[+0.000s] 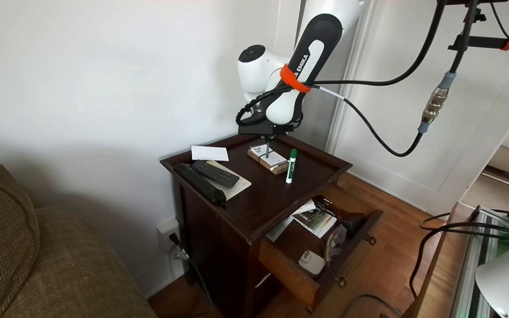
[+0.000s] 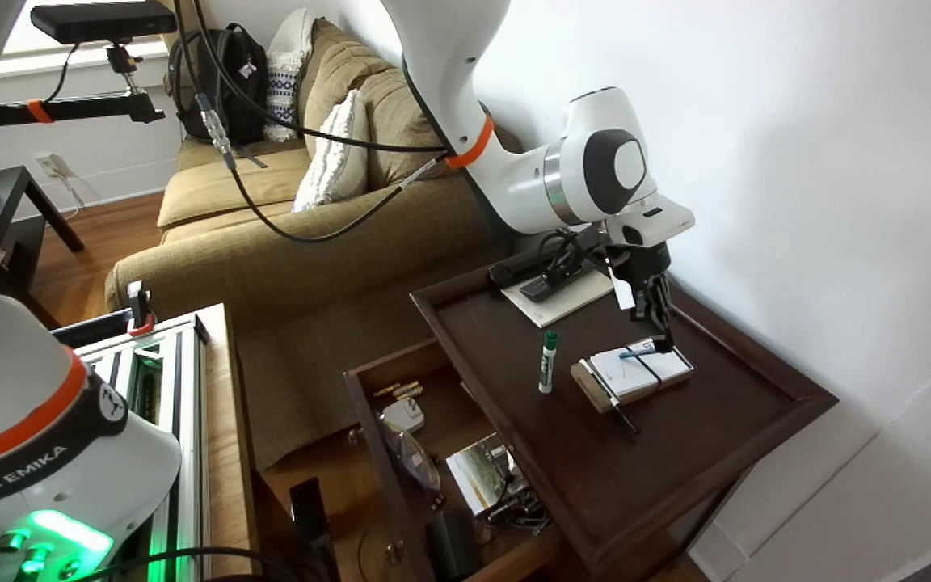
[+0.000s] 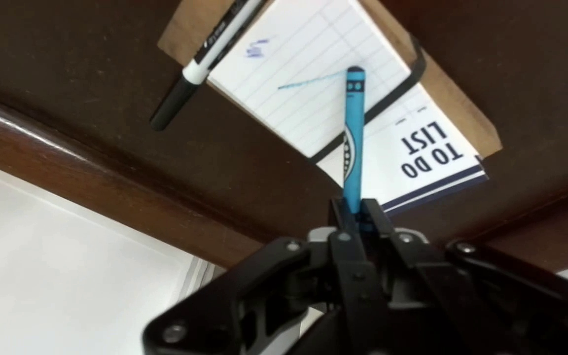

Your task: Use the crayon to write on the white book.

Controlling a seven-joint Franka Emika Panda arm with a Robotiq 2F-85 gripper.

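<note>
The crayon (image 3: 355,113) is blue with black bands in the wrist view. My gripper (image 3: 356,209) is shut on its near end, and its far end points over the page. The white book is a white "TO DO LIST" pad (image 3: 284,111) on a brown base, with a black strap across it. A thin blue line on the page runs to the crayon's far end; I cannot tell whether the tip touches. A small purple scribble is near a corner. In exterior views the gripper (image 2: 663,346) is just above the pad (image 2: 623,370), and the pad (image 1: 275,159) lies on the dark table.
A black-capped marker (image 3: 215,44) lies along the pad's edge. A green marker (image 1: 291,167) stands upright beside the pad. A remote (image 1: 214,173), a black case (image 1: 199,183) and a white card (image 1: 210,153) are on the table (image 1: 254,207). An open drawer (image 1: 290,274) juts out below. A wall is close behind.
</note>
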